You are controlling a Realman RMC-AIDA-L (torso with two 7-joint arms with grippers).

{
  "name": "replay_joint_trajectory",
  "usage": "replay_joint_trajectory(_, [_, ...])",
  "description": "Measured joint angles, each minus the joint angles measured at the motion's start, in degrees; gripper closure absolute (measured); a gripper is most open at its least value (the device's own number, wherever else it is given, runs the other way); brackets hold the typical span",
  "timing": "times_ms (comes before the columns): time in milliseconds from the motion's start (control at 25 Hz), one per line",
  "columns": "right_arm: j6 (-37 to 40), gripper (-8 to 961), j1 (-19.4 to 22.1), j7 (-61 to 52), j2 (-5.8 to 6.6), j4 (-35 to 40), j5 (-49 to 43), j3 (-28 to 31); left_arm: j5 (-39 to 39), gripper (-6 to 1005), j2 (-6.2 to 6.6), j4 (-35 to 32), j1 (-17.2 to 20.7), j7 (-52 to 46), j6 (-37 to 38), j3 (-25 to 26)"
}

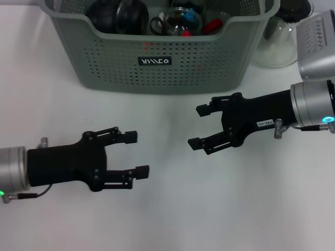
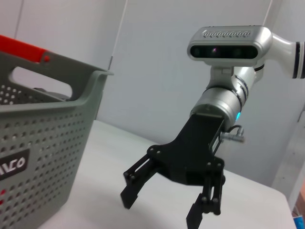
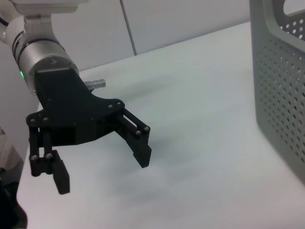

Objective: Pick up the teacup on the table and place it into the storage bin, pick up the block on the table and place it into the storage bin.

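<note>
Lowest in the head view, the left gripper sits at lower left over the white table, jaws spread wide and holding nothing. At centre right the right gripper hovers likewise, fingers well apart and empty. Across the top stands the grey-green storage bin, its black label facing forward. Inside it lie a glass teacup, a red block and a dark round item. A glass pot stands at upper right, just beside the bin.
</note>
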State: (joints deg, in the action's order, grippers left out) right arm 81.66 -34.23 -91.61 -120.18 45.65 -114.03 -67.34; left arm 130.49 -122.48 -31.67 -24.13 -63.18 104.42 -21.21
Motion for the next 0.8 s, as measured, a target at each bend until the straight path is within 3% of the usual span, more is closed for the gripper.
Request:
replay_joint_trajectory(320, [0.2,7,2.1,3.8,0.57,0.2,-0.1,1.6,-0.1,127,-0.52,0.9,-1.4,0.2,-1.6,0.0])
replay_joint_trajectory(800, [0.5,7,4.1,6.3,0.23,-0.2,0.1,4.3,-0.4,127,-1.41,1.0,-2.4,0.1,-4.0,0.5])
